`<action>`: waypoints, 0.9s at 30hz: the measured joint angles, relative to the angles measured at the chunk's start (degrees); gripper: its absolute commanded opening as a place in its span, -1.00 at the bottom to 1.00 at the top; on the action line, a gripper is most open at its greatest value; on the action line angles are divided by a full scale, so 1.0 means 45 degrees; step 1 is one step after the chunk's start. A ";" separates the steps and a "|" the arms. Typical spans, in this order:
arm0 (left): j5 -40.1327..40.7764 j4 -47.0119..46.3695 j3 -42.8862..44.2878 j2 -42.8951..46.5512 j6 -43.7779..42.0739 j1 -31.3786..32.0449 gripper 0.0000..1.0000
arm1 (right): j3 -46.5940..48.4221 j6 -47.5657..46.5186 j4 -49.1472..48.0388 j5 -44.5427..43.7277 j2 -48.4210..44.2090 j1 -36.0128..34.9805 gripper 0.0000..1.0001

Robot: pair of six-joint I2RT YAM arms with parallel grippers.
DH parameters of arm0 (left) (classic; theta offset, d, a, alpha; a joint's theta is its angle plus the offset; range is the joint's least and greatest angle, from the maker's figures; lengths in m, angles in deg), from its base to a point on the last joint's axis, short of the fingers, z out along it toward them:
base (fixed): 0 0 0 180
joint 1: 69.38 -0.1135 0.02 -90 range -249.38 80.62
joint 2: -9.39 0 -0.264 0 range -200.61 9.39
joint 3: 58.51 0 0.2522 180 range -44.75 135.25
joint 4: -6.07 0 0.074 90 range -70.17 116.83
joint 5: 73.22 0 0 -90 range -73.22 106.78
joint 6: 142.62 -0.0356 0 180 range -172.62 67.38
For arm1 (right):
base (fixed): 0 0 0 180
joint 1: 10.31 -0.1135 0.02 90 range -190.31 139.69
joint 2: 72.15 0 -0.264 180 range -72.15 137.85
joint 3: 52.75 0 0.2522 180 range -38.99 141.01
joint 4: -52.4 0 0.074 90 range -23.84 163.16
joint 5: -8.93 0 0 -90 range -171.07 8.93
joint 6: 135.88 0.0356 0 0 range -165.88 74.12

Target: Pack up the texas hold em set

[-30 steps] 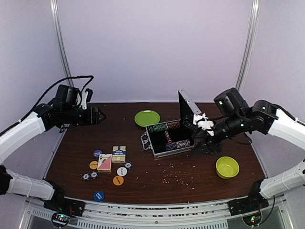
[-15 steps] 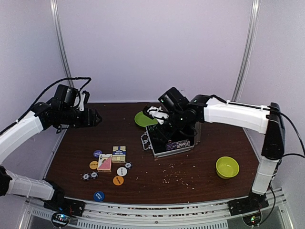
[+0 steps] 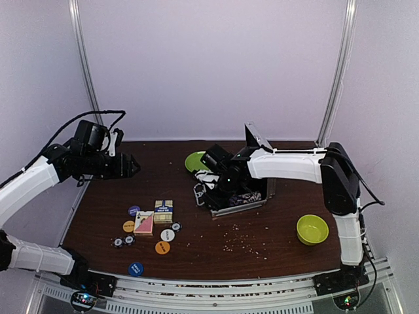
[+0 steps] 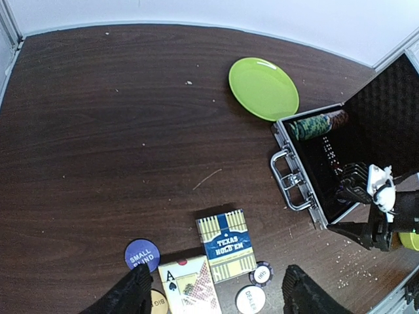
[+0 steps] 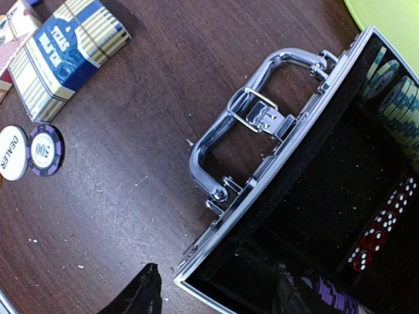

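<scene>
Small silver aluminium case [image 3: 243,204] sits right of centre on the brown table [image 3: 262,242]. Its lid [image 3: 253,139] is up and the black lining shows. Inside:
- a row of green-and-white striped poker chips [image 5: 395,88] along the far side
- red dice [image 5: 385,224] in the middle slot
- purple striped chips [image 5: 340,299] at the near side

Right gripper [image 5: 217,288] is at the case's front wall, beside the chrome handle [image 5: 278,60]. Its fingers are spread, one outside over the table and one inside the case, gripping nothing. Left gripper [image 4: 216,281] hovers over the loose pieces left of the case, fingers wide apart and empty.

Loose on the table:
- blue-striped card deck [image 4: 228,245]
- second card deck with an ace of spades on its face [image 4: 188,286], just beside the first
- purple "small blind" disc [image 4: 142,254]
- white dealer disc [image 4: 249,299]
- single purple chip [image 4: 261,273]
- orange disc [image 3: 162,247]
- blue disc [image 3: 135,268]

Flat green plate [image 4: 264,88] lies just behind the case. Yellow-green bowl [image 3: 312,229] sits apart, to the case's near right.
</scene>
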State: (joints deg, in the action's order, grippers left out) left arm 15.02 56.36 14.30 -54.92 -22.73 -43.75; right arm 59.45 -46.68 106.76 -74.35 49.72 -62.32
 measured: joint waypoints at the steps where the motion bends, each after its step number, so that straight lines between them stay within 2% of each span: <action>1: -0.0049 -0.0015 -0.0102 0.0019 0.0000 0.0000 0.42 | 0.0000 0.0000 0.0024 -0.0015 0.0073 0.0000 0.15; 10: -0.0189 -0.0131 -0.0437 0.0248 -0.0078 0.0000 0.41 | 0.0476 -0.0073 0.0243 -0.0272 0.0933 0.0000 0.22; 13: -0.0228 -0.0151 -0.0442 0.0248 -0.0087 0.0000 0.41 | 0.0549 -0.0117 0.0316 -0.0277 0.1200 0.0000 0.20; 18: -0.0233 -0.0223 -0.0505 0.0248 -0.0083 0.0000 0.41 | 0.0568 -0.0228 0.0491 -0.0146 0.1243 0.0000 0.03; 27: -0.0253 -0.0505 -0.0656 0.0112 -0.0073 0.0000 0.41 | -0.0272 -0.1219 0.0160 0.0714 0.0967 -0.0087 -0.06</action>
State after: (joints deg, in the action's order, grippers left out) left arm 13.88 54.09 11.35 -54.42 -23.05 -43.75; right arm 58.22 -52.16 107.48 -71.14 54.07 -62.71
